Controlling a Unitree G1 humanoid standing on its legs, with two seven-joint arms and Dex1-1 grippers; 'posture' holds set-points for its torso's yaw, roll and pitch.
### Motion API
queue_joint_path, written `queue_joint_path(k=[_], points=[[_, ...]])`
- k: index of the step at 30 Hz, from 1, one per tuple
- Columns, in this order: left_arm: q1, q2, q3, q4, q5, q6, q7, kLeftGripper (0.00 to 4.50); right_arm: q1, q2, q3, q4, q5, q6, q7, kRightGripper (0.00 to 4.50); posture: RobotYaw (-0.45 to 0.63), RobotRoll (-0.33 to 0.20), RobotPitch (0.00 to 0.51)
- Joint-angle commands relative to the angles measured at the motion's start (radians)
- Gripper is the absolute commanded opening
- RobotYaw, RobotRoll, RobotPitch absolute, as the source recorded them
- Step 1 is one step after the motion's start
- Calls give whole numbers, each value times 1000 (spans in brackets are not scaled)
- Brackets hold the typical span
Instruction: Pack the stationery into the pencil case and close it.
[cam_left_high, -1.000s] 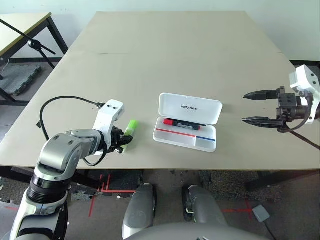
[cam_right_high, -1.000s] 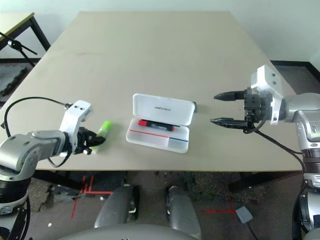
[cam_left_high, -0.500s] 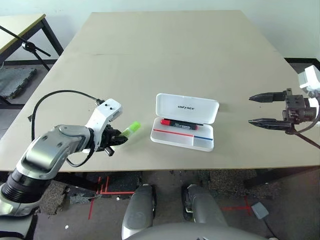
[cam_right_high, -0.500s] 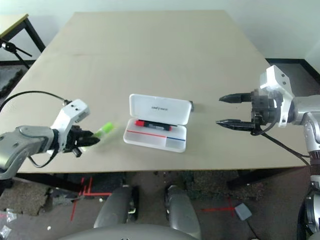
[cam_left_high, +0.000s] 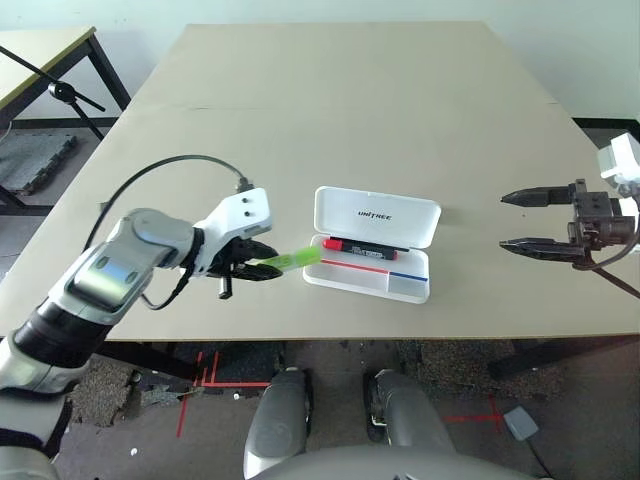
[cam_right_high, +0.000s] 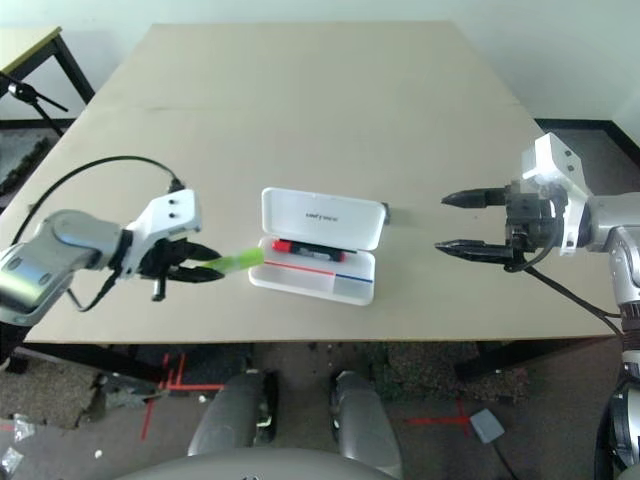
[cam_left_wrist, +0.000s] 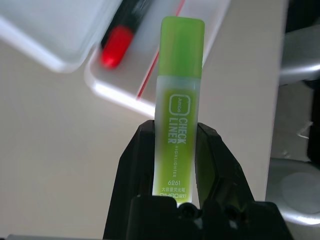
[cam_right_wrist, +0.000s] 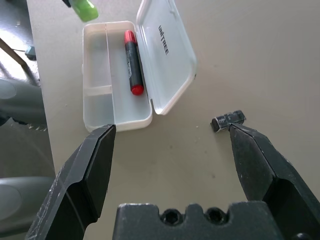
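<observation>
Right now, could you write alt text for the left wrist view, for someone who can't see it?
A lime-green highlighter is clamped between the left gripper's black jaws, its cap pointing toward an open white pencil case on a beige table. A black marker with a red cap lies inside the case.

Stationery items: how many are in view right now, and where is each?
3. The highlighter is held in the left gripper beside the open pencil case; the marker lies inside it; the small black block sits on the table behind the lid.
</observation>
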Motion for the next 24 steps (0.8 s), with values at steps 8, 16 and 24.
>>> queue_joint_path(k=[8,16,24], points=[[-161,-141,-122,193,143,-109,-115,1083,72,-11,-49,-93,31,35,-50,4500,186,0,100],[-184,-208,-150,238,191,-154,-156,1083,94,-11,-65,-116,38,44,-67,4500,166,0,94],[-189,-259,-150,260,218,-160,-159,1083,81,-6,-58,-112,37,41,-76,4500,166,0,90]])
